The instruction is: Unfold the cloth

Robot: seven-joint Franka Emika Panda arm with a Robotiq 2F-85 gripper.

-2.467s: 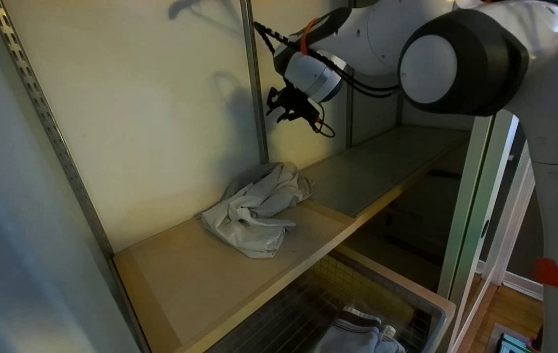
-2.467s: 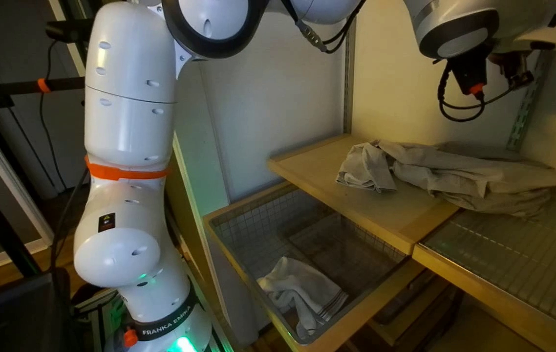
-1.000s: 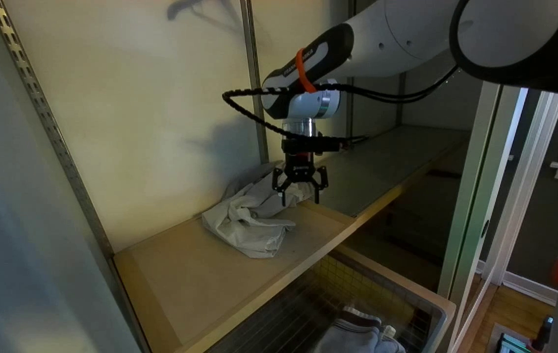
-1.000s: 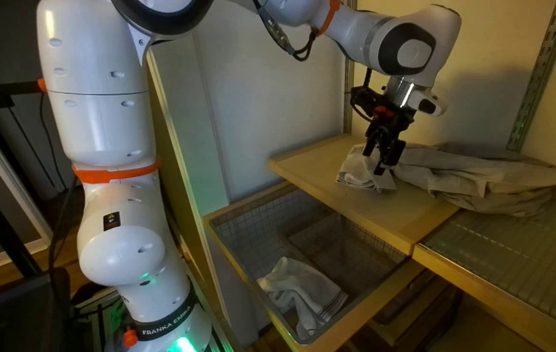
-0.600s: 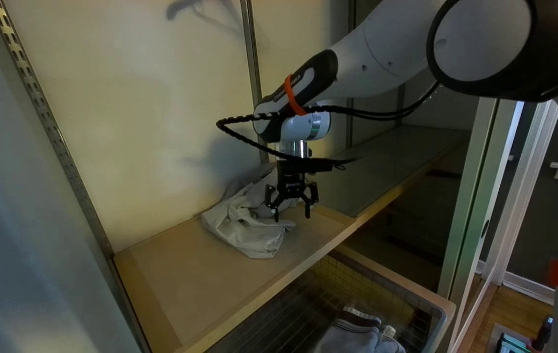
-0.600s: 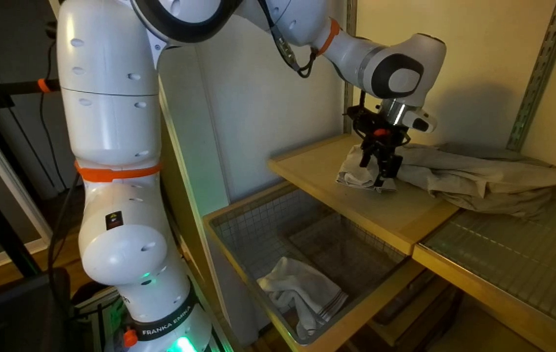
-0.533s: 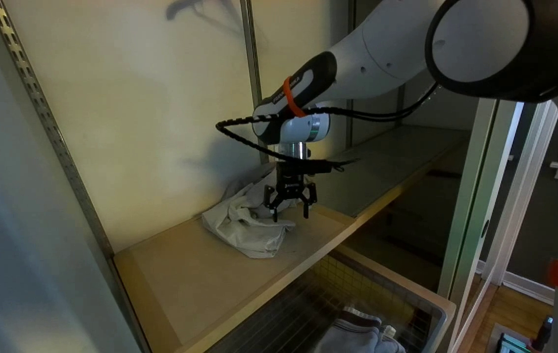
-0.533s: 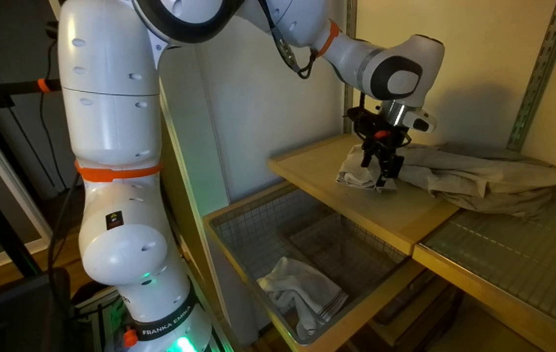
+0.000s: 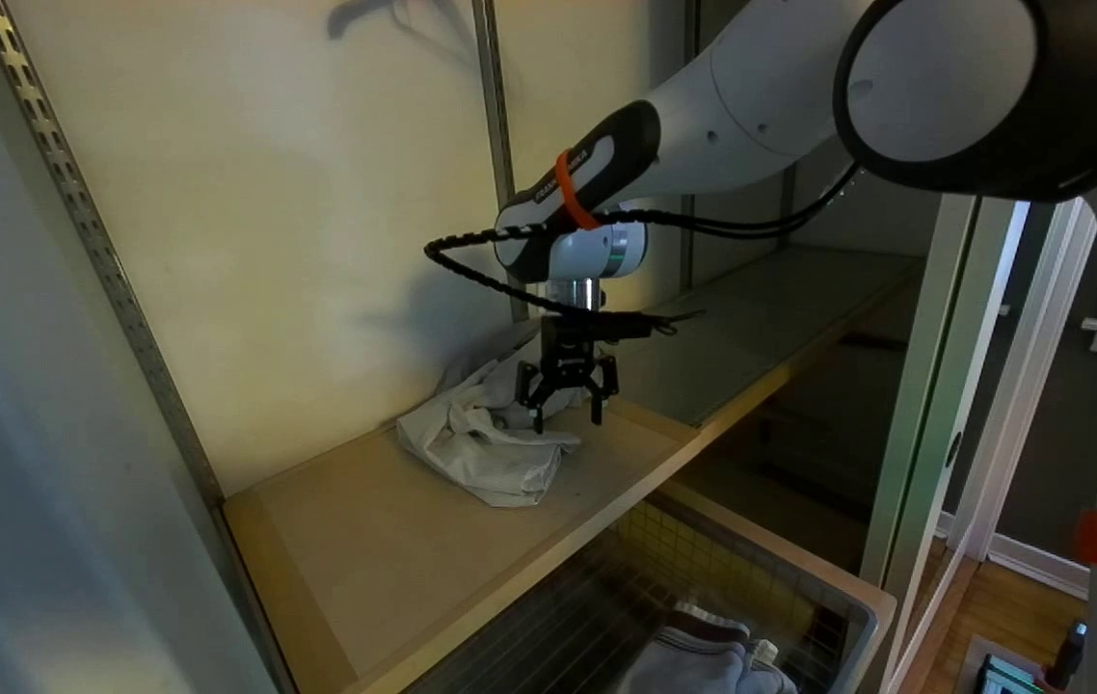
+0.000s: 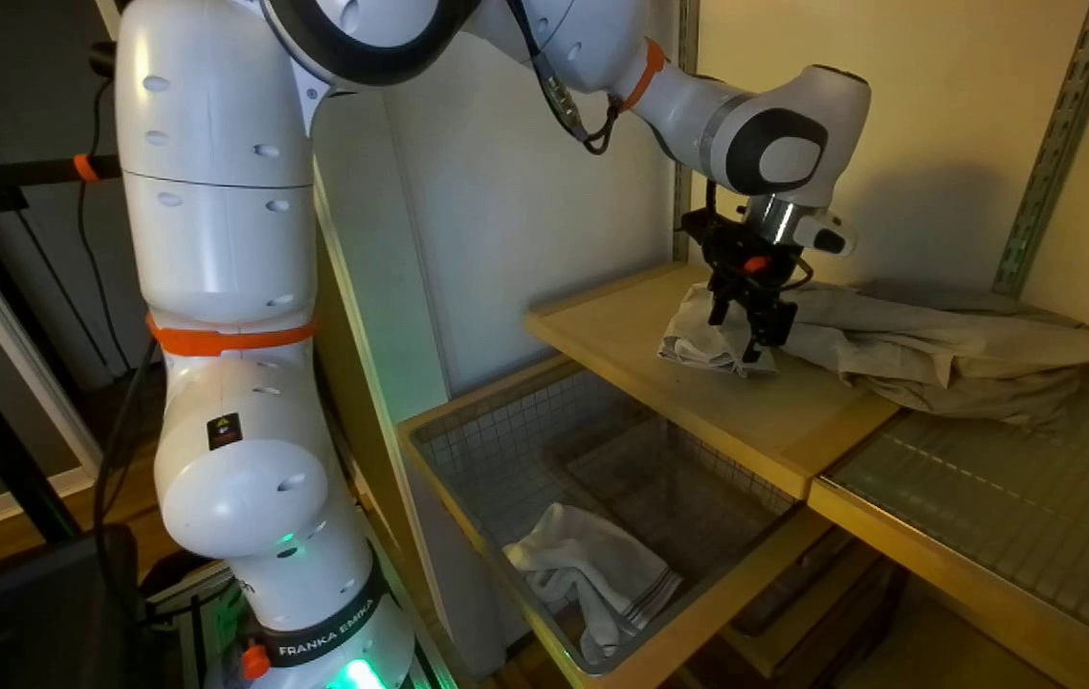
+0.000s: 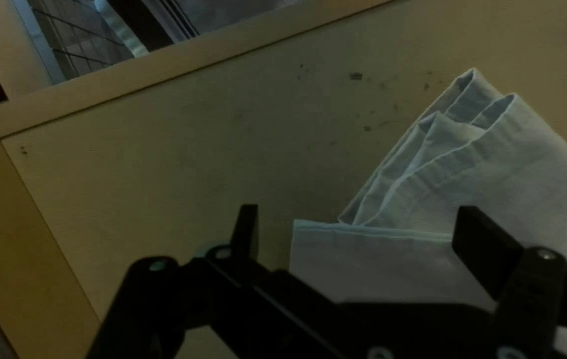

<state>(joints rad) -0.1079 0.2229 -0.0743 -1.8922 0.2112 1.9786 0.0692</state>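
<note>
The grey-beige cloth (image 9: 486, 472) lies crumpled and bunched on the wooden shelf (image 9: 336, 569) against the back wall. In an exterior view it stretches as a long heap (image 10: 937, 335) onto the neighbouring glass section. My gripper (image 9: 568, 419) points down above its near folded end, jaws apart, holding nothing. From the wrist, the open gripper (image 11: 358, 214) straddles a flat hemmed edge of the cloth (image 11: 388, 264); one finger stands over bare wood, the other over fabric. Layered folds (image 11: 507, 159) show beyond that edge. Whether the fingertips touch the fabric cannot be told.
Below the shelf, a wire basket drawer with a wooden rim (image 10: 745, 569) is pulled out, holding a striped white fabric piece (image 10: 592, 565). A glass shelf section (image 10: 1004, 488) adjoins the wooden one. Behind rises the back wall (image 9: 269, 289) with a metal upright (image 9: 494, 135).
From a raised, sideways pose my gripper has swung to point down and descended over the cloth's near end. Over the last half second it has barely moved. The cloth lies unchanged.
</note>
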